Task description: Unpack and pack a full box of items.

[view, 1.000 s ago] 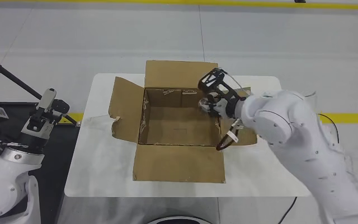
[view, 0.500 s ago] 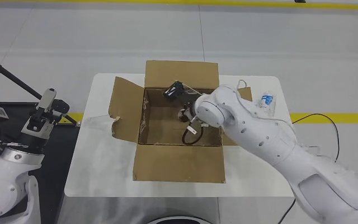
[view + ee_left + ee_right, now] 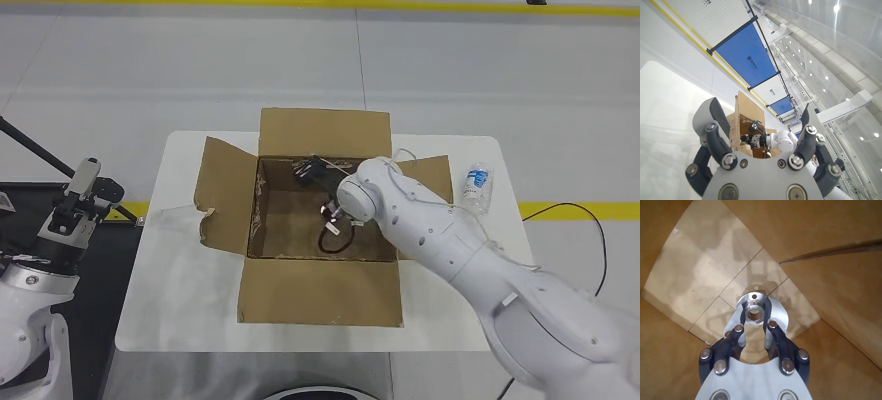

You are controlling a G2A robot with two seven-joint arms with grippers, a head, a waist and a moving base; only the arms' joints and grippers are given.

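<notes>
An open cardboard box (image 3: 320, 292) stands on the white table (image 3: 180, 300), all flaps folded out. My right gripper (image 3: 754, 311) is down inside it, just above the bare floor (image 3: 702, 275), shut on a silver flanged metal ring (image 3: 761, 298). From above, the right arm (image 3: 400, 205) leans over the box's right rim and covers the gripper. My left gripper (image 3: 761, 108) hangs open and holds nothing, off the table's left side (image 3: 88, 172), with the box (image 3: 747, 113) far in front of it.
A small clear water bottle (image 3: 476, 186) lies on the table to the right of the box. The box's right flap (image 3: 432, 175) lies under the right arm. A black cable (image 3: 335, 240) dangles from the wrist inside the box.
The right arm swung from the box's right rim leftward and down into the box with the metal ring. That uncovered the water bottle. The left arm stayed still.
</notes>
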